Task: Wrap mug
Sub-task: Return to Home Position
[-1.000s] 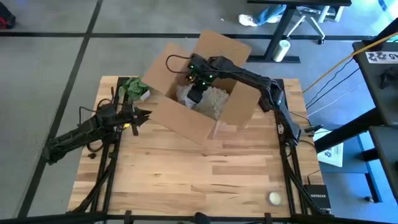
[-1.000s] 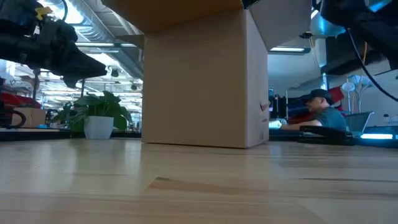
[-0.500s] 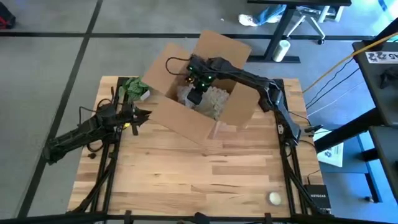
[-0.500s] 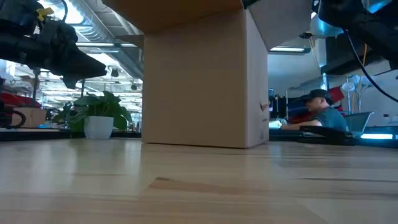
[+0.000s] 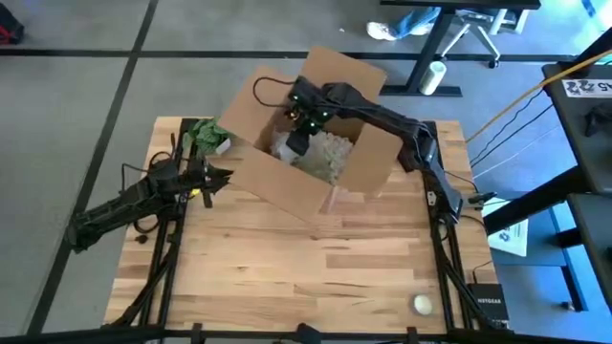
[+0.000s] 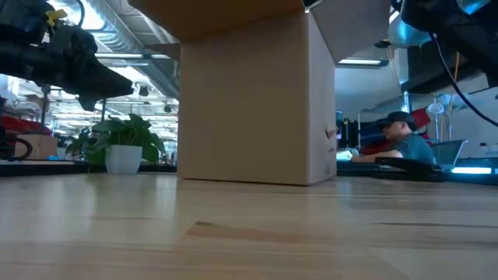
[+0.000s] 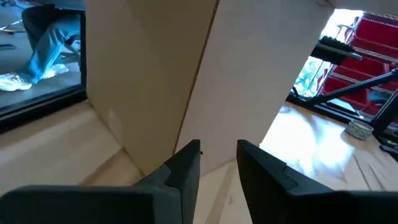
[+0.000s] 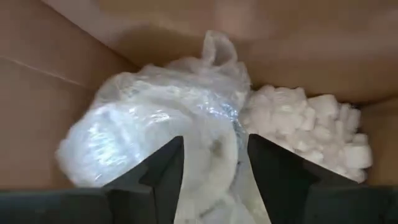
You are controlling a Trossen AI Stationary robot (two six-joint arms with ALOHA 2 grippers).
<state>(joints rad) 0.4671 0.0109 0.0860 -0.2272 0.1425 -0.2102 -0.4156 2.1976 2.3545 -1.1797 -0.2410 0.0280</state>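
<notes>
Across the bench [image 5: 316, 277] nothing shifts but the right arm. The cardboard box [image 5: 287, 186] stands at the far side as it did a second ago, flaps up. Over it the right gripper [image 5: 298, 137] sits a little higher and farther back than before, its fingers [image 8: 165, 168] released with nothing between them. The wrapped mug [image 8: 149, 118] lies on the box floor against one wall, packing peanuts [image 8: 311, 124] beside it. We judge the packing done and only the retreat left. Flaps rise around the arm, so straight up looks the freest way out. The left gripper [image 5: 218, 176] waits beside the box's left wall, fingers slightly parted and empty, a potted plant [image 5: 205, 134] just behind. The near bench lies open save a small white object [image 5: 422, 304] at its front right corner.
</notes>
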